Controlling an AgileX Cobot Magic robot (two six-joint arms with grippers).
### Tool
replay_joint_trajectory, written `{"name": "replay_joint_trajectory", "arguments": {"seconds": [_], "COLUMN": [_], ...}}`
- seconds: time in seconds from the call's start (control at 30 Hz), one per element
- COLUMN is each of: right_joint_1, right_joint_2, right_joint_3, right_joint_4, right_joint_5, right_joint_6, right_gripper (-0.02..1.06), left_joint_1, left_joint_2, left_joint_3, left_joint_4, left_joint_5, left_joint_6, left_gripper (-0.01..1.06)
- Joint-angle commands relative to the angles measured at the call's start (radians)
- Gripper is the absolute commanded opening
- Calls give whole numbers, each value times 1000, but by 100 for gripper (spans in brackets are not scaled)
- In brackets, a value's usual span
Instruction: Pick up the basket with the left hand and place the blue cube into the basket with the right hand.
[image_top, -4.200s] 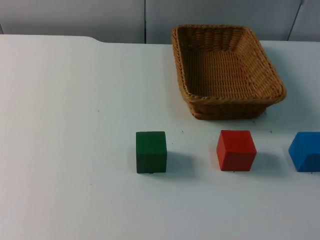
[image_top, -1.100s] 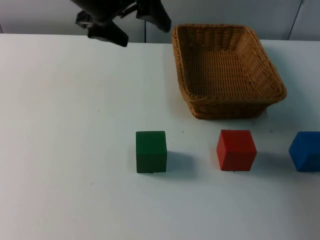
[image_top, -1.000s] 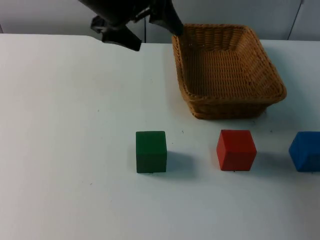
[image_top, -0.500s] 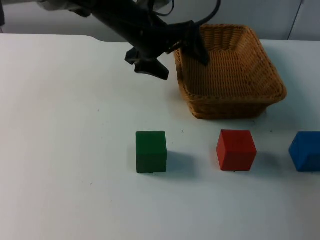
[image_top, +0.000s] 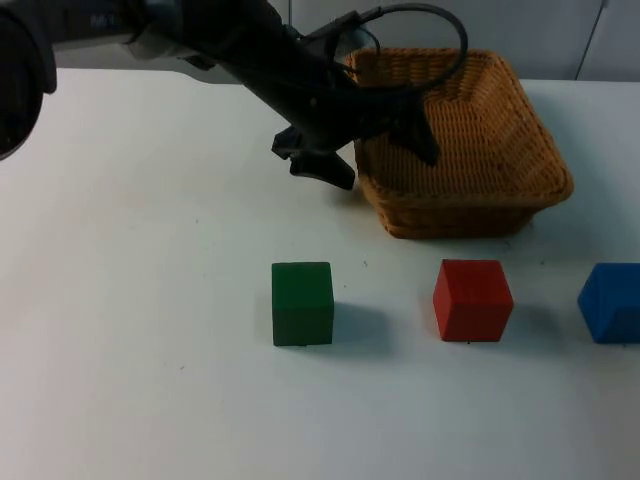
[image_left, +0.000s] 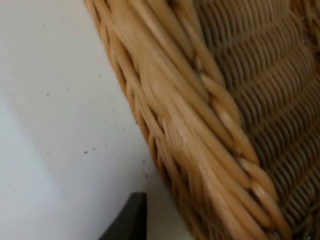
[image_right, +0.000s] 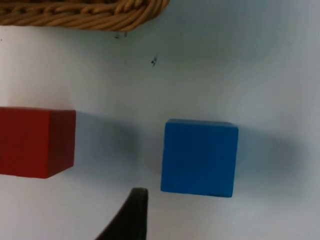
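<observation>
The woven basket (image_top: 470, 200) stands at the back of the table, right of centre. My left gripper (image_top: 368, 150) is open and straddles the basket's left wall, one finger outside over the table and one inside. In the left wrist view the basket rim (image_left: 200, 125) runs close by, with a fingertip (image_left: 127, 220) on its outer side. The blue cube (image_top: 612, 303) rests at the top view's right edge, in front of the basket. My right gripper (image_right: 134, 216) hangs above the table just beside the blue cube (image_right: 199, 157).
A red cube (image_top: 472, 300) sits in front of the basket, left of the blue one, and also appears as the red cube (image_right: 35, 142) in the right wrist view. A green cube (image_top: 302, 303) sits further left. The grey partition wall (image_top: 450, 25) rises behind the basket.
The left arm has come in from the upper left and swung down and right until its gripper straddles the basket's left wall. Basket and cubes have stayed put.
</observation>
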Motion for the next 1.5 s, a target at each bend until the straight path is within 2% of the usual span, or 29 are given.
{"name": "replay_joint_trajectory", "arguments": {"seconds": [0.0, 0.1, 0.13, 0.27, 0.3, 0.43, 0.67, 0.8, 0.87, 0.9, 0.93, 1.13, 1.3, 1.37, 1.47], "right_joint_1": [-5, -5, -5, -5, -5, -5, -5, -5, -5, -5, -5, -5, -5, -5, -5], "right_joint_2": [-2, -2, -2, -2, -2, -2, -2, -2, -2, -2, -2, -2, -2, -2, -2], "right_joint_3": [-6, -6, -6, -6, -6, -6, -6, -6, -6, -6, -6, -6, -6, -6, -6], "right_joint_4": [-5, -5, -5, -5, -5, -5, -5, -5, -5, -5, -5, -5, -5, -5, -5], "right_joint_5": [-9, -9, -9, -17, -17, -22, -32, -40, -43, -43, -46, -59, -63, -63, -63], "right_joint_6": [-6, -6, -6, -6, -6, -6, -6, -6, -6, -6, -6, -6, -6, -6, -6], "right_gripper": [101, 101, 101, 101, 101, 101, 101, 101, 101, 101, 101, 101, 101, 101, 101], "left_joint_1": [-8, -8, -8, -8, -8, -8, -11, -17, -19, -19, -19, -19, -19, -19, -17], "left_joint_2": [5, 5, 5, 5, 5, 5, 5, 5, 5, 5, 5, 5, 5, 2, -3], "left_joint_3": [-11, -11, -11, -11, -11, -11, -11, -11, -11, -11, -11, -11, -11, -11, -11], "left_joint_4": [16, 18, 18, 18, 18, 18, 10, 10, 10, 7, -2, -29, -64, -149, -210], "left_joint_5": [-18, -43, -43, -68, -68, -100, -151, -181, -201, -219, -233, -288, -359, -413, -417], "left_joint_6": [-28, -59, -59, -96, -96, -96, -103, -105, -105, -105, -107, -112, -159, -160, -160], "left_gripper": [100, 88, 88, 70, 70, 51, 49, 43, 32, 22, 16, 0, 0, 0, 0]}}
